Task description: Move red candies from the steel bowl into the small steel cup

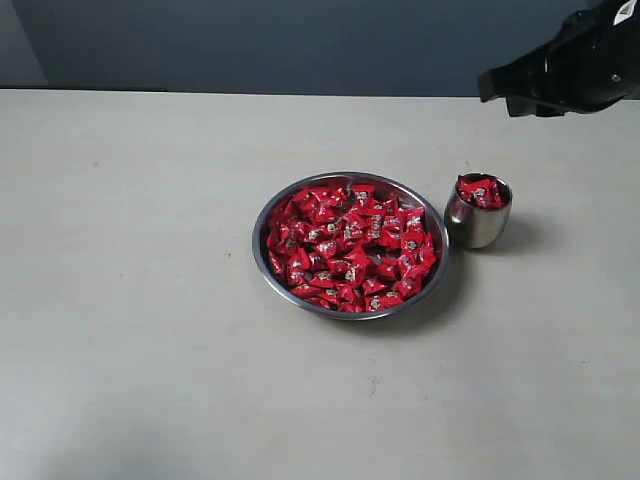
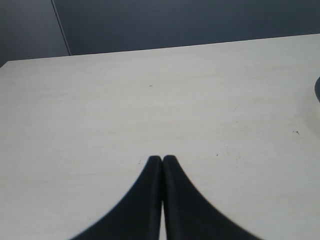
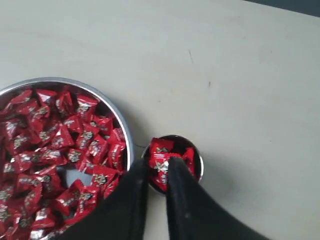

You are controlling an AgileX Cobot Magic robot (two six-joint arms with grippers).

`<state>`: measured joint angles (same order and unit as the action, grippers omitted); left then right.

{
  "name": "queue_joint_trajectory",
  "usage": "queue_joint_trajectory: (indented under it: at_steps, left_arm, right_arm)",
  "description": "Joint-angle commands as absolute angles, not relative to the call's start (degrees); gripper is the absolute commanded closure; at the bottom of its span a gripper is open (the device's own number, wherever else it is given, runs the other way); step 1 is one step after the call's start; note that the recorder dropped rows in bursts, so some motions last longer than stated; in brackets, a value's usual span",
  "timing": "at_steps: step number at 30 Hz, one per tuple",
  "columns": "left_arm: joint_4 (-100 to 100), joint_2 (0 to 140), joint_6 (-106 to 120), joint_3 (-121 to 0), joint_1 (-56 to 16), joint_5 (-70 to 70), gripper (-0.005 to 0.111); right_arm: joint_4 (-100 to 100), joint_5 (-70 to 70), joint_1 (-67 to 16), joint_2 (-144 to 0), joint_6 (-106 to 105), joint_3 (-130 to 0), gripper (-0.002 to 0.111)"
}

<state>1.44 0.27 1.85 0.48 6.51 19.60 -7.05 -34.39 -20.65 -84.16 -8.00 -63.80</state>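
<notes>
The steel bowl sits mid-table, heaped with red candies. Just to its right stands the small steel cup, with a few red candies piled up to its rim. My right gripper hangs well above the cup. In the right wrist view it looks down on the cup, its fingers a narrow gap apart with nothing between them; the bowl lies beside. My left gripper is shut and empty over bare table, out of the exterior view.
The pale tabletop spreads wide around bowl and cup. A dark wall runs behind the table's far edge. A dark rounded edge shows at the border of the left wrist view.
</notes>
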Motion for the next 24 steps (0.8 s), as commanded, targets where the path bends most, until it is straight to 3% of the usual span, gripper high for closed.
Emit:
queue_joint_trajectory:
  at_steps: [1,9,19,24]
  left_arm:
    - [1.55,0.0,1.68,0.0,6.2,19.32,0.106]
    - [1.55,0.0,1.68,0.0,6.2,19.32,0.106]
    - [1.55,0.0,1.68,0.0,6.2,19.32,0.106]
    - [1.55,0.0,1.68,0.0,6.2,19.32,0.106]
  right_arm:
    - [-7.59,-36.5,-24.28,-80.02,-8.58,-63.65,0.109]
    - [-7.69,-44.34,-27.45,-66.19,-8.58,-63.65,0.109]
    - [-4.12,-56.13,-27.45,-20.33,-8.58,-49.06,0.109]
    - [-4.49,-48.85,-27.45,-3.48,-7.48,-40.2,0.109]
